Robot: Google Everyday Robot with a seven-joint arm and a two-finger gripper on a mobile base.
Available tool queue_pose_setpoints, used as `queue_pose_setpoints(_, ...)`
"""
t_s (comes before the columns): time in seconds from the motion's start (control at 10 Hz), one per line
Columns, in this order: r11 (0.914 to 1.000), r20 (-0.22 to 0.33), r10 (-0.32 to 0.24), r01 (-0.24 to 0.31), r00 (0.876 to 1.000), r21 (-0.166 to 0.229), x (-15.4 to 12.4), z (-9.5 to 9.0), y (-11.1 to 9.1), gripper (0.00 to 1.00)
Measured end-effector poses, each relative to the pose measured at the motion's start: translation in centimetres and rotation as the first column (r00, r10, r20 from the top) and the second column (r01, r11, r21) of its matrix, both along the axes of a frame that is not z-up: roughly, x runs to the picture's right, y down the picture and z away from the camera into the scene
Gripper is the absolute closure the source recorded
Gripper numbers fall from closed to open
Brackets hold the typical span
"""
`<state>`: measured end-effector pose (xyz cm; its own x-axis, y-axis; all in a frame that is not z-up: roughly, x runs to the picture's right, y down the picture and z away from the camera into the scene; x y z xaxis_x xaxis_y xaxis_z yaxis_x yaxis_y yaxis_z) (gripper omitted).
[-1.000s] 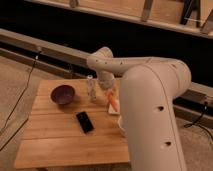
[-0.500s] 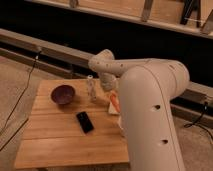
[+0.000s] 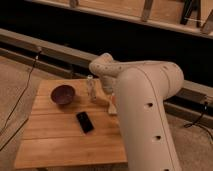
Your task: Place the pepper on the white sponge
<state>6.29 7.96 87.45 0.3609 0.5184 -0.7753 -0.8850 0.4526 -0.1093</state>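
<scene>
Camera view shows the pepper point(image 3: 112, 101) only as an orange sliver at the desk's point(image 3: 55, 145) right edge, beside the white arm point(image 3: 145, 100). The white sponge shows as a pale patch under the pepper. The gripper point(image 3: 106, 89) holds the pepper, mostly hidden.

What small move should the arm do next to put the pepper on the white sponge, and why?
Probably lower the pepper a little onto the sponge and let go, since the gripper holds it just above. The arm covers the right side of the table, so only an orange sliver of the pepper shows. The gripper and the sponge are partly hidden behind it, near the clear bottle.
</scene>
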Motion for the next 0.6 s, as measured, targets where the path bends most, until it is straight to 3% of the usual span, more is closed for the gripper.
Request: queue_pose_setpoints(0.6,0.9987,-0.021,-0.031,0.030,0.999,-0.040,0.0,1.8,1.2,1.00)
